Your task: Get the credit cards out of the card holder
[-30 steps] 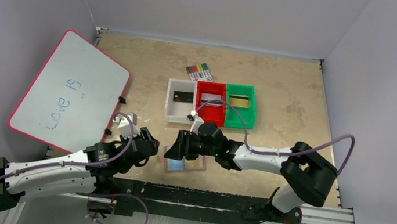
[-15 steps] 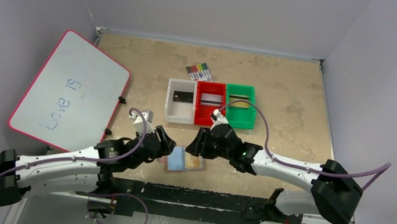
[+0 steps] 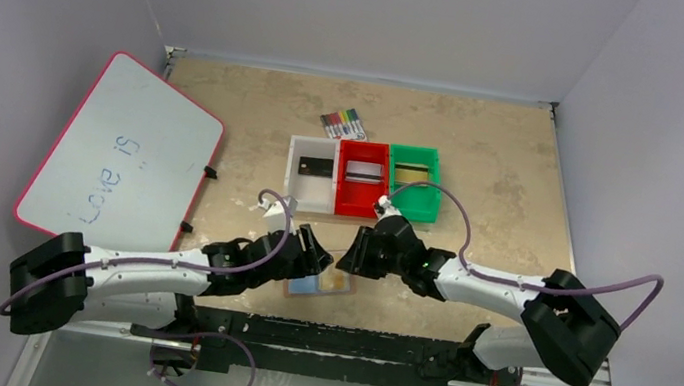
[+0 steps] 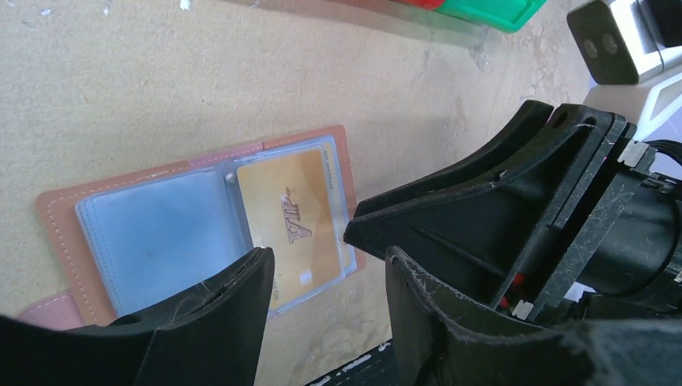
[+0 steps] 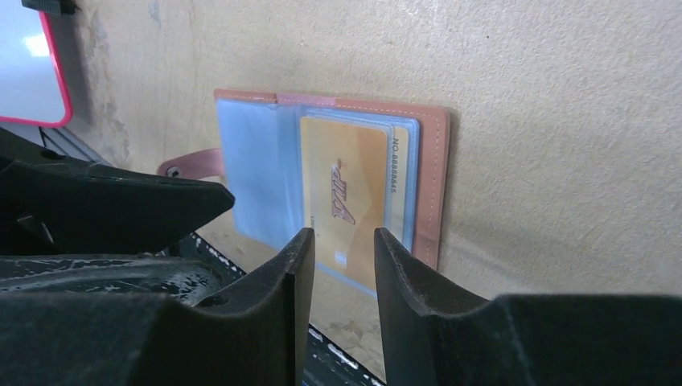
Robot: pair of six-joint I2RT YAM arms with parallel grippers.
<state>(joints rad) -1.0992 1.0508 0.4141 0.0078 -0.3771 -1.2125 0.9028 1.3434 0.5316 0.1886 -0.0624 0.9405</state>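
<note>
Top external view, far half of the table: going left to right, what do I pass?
whiteboard → white bin → red bin → green bin. The marker pack is left out, since it straddles the white and red bins.

**"VIP" on a gold card, "Love is" on the whiteboard**

The gold card (image 5: pixel 346 193), in the right-hand clear pocket of the open card holder (image 5: pixel 439 185) near the table's (image 3: pixel 485 153) near edge, bears the slanted letters "VIP". Along one long side runs small dark print beginning "NO.", then a row of digits, the first ones eights, the last too small to be sure of. At the table's left edge the whiteboard (image 3: pixel 121 157) carries the handwritten words "Love is".
</note>
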